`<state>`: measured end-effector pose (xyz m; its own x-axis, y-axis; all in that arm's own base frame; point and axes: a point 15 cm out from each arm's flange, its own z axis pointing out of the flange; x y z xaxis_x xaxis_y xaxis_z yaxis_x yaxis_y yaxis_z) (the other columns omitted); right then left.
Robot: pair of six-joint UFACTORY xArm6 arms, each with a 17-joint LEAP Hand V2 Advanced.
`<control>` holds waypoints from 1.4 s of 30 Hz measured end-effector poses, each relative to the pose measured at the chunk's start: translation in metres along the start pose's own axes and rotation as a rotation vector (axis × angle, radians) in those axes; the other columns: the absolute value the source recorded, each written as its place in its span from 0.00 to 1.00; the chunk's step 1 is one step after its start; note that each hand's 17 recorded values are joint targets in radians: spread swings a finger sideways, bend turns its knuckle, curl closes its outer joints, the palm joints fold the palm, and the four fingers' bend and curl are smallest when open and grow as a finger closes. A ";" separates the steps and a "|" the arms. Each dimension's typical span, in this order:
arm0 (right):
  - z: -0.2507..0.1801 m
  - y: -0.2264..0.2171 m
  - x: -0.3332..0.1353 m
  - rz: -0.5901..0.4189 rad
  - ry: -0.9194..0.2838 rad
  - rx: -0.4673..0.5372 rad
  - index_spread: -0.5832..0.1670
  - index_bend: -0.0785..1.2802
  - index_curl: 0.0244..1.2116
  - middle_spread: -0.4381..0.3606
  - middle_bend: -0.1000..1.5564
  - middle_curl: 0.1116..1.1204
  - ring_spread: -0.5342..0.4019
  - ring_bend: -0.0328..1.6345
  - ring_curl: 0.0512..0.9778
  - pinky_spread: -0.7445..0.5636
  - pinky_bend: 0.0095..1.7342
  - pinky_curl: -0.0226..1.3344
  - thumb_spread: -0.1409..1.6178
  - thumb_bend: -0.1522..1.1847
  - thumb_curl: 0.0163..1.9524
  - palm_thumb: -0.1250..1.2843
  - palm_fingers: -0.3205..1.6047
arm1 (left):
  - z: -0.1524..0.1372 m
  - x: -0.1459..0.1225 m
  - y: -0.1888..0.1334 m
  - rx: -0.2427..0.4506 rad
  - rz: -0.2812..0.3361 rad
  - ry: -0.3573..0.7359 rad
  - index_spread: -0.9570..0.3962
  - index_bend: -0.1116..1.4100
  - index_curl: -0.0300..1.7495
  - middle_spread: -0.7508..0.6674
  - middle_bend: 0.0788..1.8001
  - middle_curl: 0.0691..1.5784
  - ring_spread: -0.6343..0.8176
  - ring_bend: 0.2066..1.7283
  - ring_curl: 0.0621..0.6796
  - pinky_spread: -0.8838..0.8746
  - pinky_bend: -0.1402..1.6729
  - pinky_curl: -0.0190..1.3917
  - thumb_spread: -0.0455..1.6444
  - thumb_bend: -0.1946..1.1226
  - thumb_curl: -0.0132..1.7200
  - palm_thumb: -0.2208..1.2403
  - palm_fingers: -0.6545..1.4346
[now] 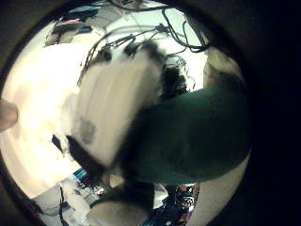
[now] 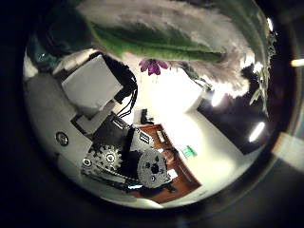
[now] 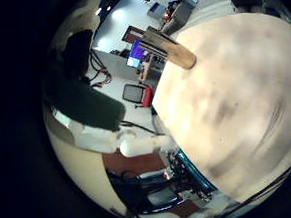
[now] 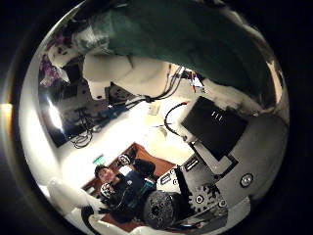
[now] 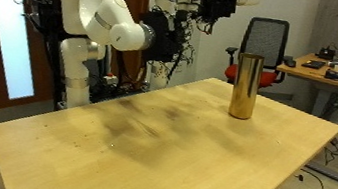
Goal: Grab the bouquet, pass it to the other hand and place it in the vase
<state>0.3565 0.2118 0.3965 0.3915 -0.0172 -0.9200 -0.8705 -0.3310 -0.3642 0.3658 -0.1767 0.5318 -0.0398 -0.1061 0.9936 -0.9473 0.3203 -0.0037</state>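
A smooth, pale wooden worktop (image 5: 149, 142) is carrying a tall, straight-sided cylindrical vase (image 5: 244, 86) with a metallic gold sheen. It is standing upright near the far edge, with its mouth facing up. Both white arms are reaching up and away from the worktop, so the hands are sitting at the top edge of the outside view, where they are too dark and cut off to read.

The bouquet (image 2: 161, 33) is hanging in the air well above the worktop and well apart from the vase. It is filling much of the left palm views, so it is lying close against that palm. It is showing as a dull green, matte wrap with soft, feathery pale plumes along one side, and a small purple flower head (image 2: 152, 66) is peeping out beside them. Its long axis is running across the left palm, with the plumes trailing out past one side. I cannot tell how it is tilting against the worktop.

The left hand (image 1: 113, 104) is clamping the green wrap, a blocky white finger pressing along it. The right hand (image 4: 210, 127) is on the bouquet too, the green wrap lying across its palm. I cannot tell whether its fingers are apart or together.
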 end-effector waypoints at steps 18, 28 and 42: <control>-0.012 -0.009 0.012 0.019 0.013 0.052 0.35 0.19 0.38 0.57 0.27 0.25 0.63 0.37 0.27 0.66 0.30 0.44 0.60 0.09 0.30 0.71 0.10 | -0.025 0.036 0.004 0.095 0.166 -0.045 0.15 0.30 0.73 0.10 0.53 0.70 0.15 0.82 0.80 0.19 0.74 0.45 0.21 0.13 0.46 0.93 0.81; -0.028 -0.032 0.006 0.038 -0.058 0.167 0.38 0.15 0.19 0.67 0.16 0.18 0.73 0.24 0.20 0.77 0.22 0.31 0.61 0.09 0.27 0.68 0.12 | -0.038 0.063 0.013 0.144 0.241 -0.098 0.15 0.25 0.81 0.11 0.54 0.70 0.15 0.82 0.81 0.18 0.73 0.47 0.18 0.13 0.49 0.93 0.82; -0.037 -0.026 0.026 0.105 -0.081 0.201 0.39 0.16 0.15 0.69 0.16 0.14 0.74 0.22 0.21 0.76 0.21 0.27 0.61 0.10 0.25 0.69 0.13 | -0.105 0.112 0.034 0.443 0.382 -0.247 0.18 0.22 0.89 0.12 0.53 0.70 0.15 0.81 0.82 0.18 0.71 0.49 0.15 0.13 0.52 0.93 0.83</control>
<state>0.4004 0.1856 0.3878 0.2773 0.0370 -0.9601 -0.9503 -0.1365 -0.2797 0.3627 -0.0789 0.6551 -0.4233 -0.2924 0.8575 -0.8912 -0.0361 -0.4522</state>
